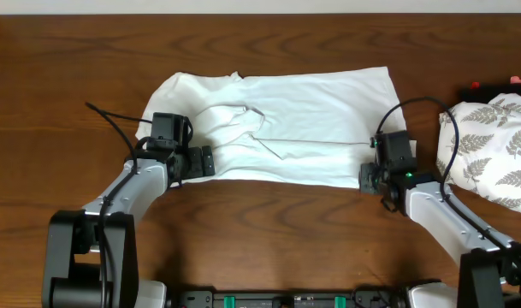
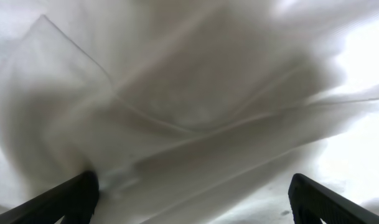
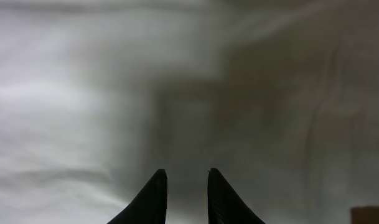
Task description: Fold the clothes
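T-shirt (image 1: 311, 120) centre frame on table (image 1: 72, 68), spread as wide band, left part rumpled; judged early, main folds left. Left gripper (image 1: 200, 161) at shirt's lower-left edge, jaws wide, empty. Right gripper (image 1: 371, 178) at lower-right corner, jaws narrow; hold on cloth unclear.

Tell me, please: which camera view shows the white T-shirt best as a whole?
The overhead view. It shows the whole white T-shirt spread on the wooden table, with its edges and folds. The left wrist view shows only creased white cloth close up; the right wrist view shows only blurred white cloth.
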Controlling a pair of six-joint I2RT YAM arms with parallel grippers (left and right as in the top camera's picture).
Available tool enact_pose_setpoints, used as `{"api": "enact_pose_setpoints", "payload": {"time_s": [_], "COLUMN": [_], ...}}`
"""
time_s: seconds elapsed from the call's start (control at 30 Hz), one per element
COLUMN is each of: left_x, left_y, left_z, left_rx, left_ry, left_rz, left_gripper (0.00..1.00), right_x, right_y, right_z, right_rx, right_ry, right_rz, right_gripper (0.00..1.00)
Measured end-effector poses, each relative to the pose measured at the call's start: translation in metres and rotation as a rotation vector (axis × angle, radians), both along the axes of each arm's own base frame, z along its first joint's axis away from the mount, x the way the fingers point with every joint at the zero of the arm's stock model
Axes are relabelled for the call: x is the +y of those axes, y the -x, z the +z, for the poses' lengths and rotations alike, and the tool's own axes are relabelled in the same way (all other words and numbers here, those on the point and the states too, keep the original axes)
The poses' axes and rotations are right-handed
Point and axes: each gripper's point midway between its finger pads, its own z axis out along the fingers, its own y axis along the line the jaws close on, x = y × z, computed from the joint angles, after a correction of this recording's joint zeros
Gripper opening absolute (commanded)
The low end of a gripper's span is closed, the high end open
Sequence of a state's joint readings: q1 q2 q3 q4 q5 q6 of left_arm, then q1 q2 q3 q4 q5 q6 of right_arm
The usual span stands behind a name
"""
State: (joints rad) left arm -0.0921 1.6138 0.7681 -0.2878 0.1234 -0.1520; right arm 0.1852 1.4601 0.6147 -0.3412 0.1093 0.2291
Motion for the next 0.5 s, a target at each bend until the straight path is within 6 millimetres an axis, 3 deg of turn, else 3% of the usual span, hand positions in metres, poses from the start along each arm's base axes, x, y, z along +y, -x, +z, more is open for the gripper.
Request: {"api": "enact_pose_setpoints", "payload": {"time_s": [0.37,0.5], "left_x": [0.001,0.002], "left_y": [0.009,0.014], "left_z": [-0.001,-0.001], "left_rx": [0.039,0.062], "left_ry": [-0.004,-0.008], "left_rz": [0.0,0.0], "left_gripper": [0.98,0.98], "right_x": [-0.003,-0.004], "right_y": [0.011,0.025], "right_z": [-0.011,-0.012], "right_rx": [0.04,0.111], "right_ry": [-0.013,-0.026], "right_rz": [-0.029,-0.079], "right_gripper": [0.22,0.21]}}
